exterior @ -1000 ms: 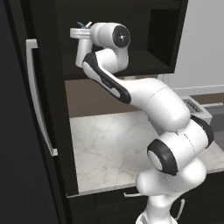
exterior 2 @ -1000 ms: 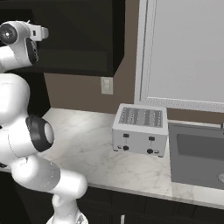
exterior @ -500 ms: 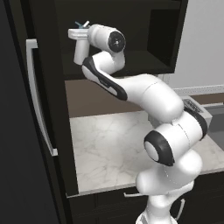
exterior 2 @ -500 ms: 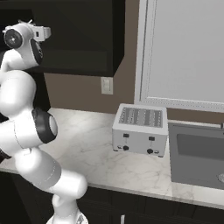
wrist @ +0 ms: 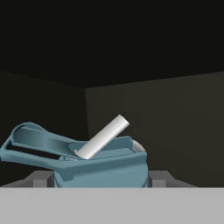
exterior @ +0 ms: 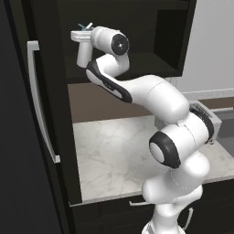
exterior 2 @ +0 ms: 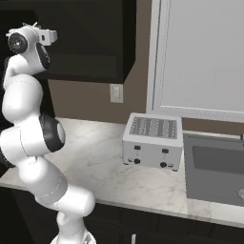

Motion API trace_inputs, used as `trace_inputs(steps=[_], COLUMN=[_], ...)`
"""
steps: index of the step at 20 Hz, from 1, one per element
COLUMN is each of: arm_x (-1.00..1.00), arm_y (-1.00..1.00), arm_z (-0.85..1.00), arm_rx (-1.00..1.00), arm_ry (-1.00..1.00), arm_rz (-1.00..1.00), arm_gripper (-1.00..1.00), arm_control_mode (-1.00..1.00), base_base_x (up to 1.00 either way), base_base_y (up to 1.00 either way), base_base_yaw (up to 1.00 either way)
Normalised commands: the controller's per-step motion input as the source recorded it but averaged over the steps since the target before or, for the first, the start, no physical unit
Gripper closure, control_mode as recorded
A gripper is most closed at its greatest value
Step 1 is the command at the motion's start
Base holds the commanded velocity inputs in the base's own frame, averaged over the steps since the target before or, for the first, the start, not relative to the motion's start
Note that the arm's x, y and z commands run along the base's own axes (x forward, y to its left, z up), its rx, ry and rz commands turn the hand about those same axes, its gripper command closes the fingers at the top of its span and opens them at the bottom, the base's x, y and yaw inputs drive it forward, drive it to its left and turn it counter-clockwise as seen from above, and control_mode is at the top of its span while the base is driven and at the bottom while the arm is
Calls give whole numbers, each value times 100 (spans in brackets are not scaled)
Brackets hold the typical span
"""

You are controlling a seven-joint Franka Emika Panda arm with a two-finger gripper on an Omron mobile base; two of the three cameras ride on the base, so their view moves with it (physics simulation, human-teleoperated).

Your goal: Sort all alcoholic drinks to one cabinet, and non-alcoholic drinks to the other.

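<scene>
In the left base view the arm reaches up into the open dark cabinet [exterior: 137,41], the pincer [exterior: 83,33] closed around the white flask [exterior: 83,52], which hangs upright beside the silver door handle [exterior: 41,100].

The right base view shows a toaster [exterior 2: 152,142] on the marble worktop [exterior 2: 100,162].

The hand view shows the flask's blue spout lid [wrist: 83,162] clamped between the fingertips [wrist: 41,177].

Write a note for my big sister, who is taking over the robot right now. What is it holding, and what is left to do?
Gripper: jaws closed on the white cylindrical flask with light-blue spout lid, raised into the open near-black upper wall cabinet.
Done: flask lifted up to the cabinet interior; not yet set down.
Left: place the flask on the cabinet shelf, release, then sort the other drinks, which are nowhere to be seen from here.
Nearby: silver toaster on the marble counter.
</scene>
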Motion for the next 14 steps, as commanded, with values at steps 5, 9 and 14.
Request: trace_inputs(steps=[5,9,14], arm_x=[5,9,19], arm_y=[0,0,2], arm_z=[-5,-11,-13], arm_rx=[-1,-2,-1], arm_ry=[1,7,13], arm_rz=[0,0,0], arm_gripper=[100,100,100], arm_control_mode=[-100,-100,-100], base_base_x=[0,0,0], base_base_y=[0,0,0], base_base_yaw=[0,0,0])
